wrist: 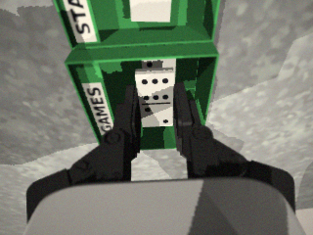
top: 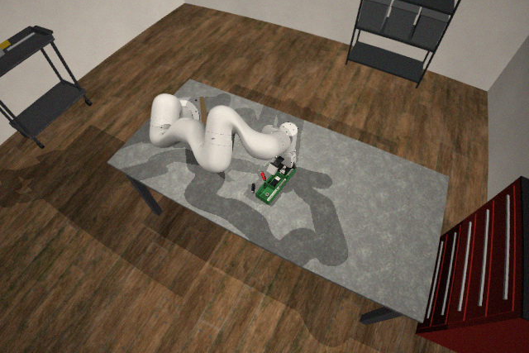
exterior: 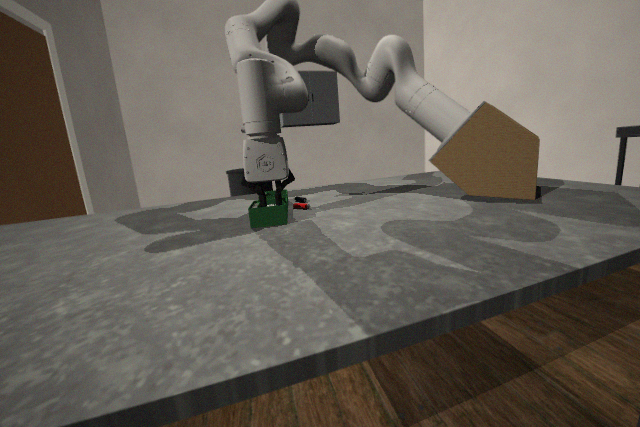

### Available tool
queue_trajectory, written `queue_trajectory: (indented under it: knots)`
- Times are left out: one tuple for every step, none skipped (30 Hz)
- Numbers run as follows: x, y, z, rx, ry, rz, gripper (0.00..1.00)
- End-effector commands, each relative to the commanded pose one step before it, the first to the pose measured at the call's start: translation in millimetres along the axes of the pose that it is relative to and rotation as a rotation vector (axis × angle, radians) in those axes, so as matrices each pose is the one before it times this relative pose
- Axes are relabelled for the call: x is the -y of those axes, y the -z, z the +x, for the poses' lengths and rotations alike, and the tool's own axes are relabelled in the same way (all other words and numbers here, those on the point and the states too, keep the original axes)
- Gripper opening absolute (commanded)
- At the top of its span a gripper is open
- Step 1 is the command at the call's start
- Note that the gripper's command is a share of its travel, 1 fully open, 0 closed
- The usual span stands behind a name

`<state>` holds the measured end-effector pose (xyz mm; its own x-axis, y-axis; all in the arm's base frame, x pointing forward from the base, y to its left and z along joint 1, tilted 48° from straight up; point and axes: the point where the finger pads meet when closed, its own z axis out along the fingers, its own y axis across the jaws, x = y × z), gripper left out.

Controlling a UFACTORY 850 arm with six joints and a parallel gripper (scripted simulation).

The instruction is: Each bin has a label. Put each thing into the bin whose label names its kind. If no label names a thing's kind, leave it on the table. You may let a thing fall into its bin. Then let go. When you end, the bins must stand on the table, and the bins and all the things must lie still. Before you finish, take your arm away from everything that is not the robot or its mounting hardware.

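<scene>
My gripper point(top: 288, 169) point(exterior: 270, 201) point(wrist: 156, 99) is shut on a white domino point(wrist: 155, 88) with black dots. The fingers reach down into the green bin labelled GAMES point(exterior: 268, 217) point(wrist: 88, 61). Another domino point(wrist: 149, 64) shows in that bin, partly hidden behind the held one. The adjoining green bin point(wrist: 147, 37), whose label starts with STA, holds a white thing point(wrist: 152, 10). The row's near end bin point(top: 261, 197) holds a small round thing point(top: 267, 193). A red thing point(top: 263, 176) point(exterior: 300, 205) and a black thing point(top: 253, 188) point(exterior: 300, 199) lie on the table beside the bins.
The green bins stand in a row on the grey table point(top: 375, 212) point(exterior: 155, 308). The arm's base stands near the table's far left end in the top view. A red drawer cabinet point(top: 478, 264) stands beyond the right end of the table.
</scene>
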<state>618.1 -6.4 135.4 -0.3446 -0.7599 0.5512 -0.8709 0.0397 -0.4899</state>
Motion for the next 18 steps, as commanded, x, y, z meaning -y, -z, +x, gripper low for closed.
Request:
queue_trajectory:
  knots:
    - [0.57, -5.56, -0.27, 0.00067, -0.00044, 0.00133, 0.0]
    - [-0.14, 0.0, 0.05, 0.0, 0.0, 0.0, 0.0]
    - [-0.1, 0.07, 0.05, 0.0, 0.00001, -0.00004, 0.0]
    - [0.0, 0.0, 0.0, 0.0, 0.0, 0.0, 0.0]
    - [0.0, 0.0, 0.0, 0.0, 0.0, 0.0, 0.0]
    - [-0.12, -0.05, 0.04, 0.0, -0.00001, 0.00003, 0.0]
    - [-0.11, 0.0, 0.04, 0.0, 0.0, 0.0, 0.0]
    - [-0.11, 0.0, 0.04, 0.0, 0.0, 0.0, 0.0]
    - [-0.11, 0.0, 0.04, 0.0, 0.0, 0.0, 0.0]
    - [-0.1, 0.0, 0.04, 0.0, 0.0, 0.0, 0.0]
    - [-0.09, 0.0, 0.03, 0.0, 0.0, 0.0, 0.0]
    - [-0.08, 0.0, 0.03, 0.0, 0.0, 0.0, 0.0]
    - [-0.07, 0.0, 0.03, 0.0, 0.0, 0.0, 0.0]
    - [-0.06, 0.0, 0.02, 0.0, 0.0, 0.0, 0.0]
    - [0.0, 0.0, 0.0, 0.0, 0.0, 0.0, 0.31]
    - [0.0, 0.0, 0.0, 0.0, 0.0, 0.0, 0.31]
    - [0.0, 0.0, 0.0, 0.0, 0.0, 0.0, 0.31]
    - [0.07, 0.03, -0.03, 0.00001, -0.00001, 0.00001, 0.31]
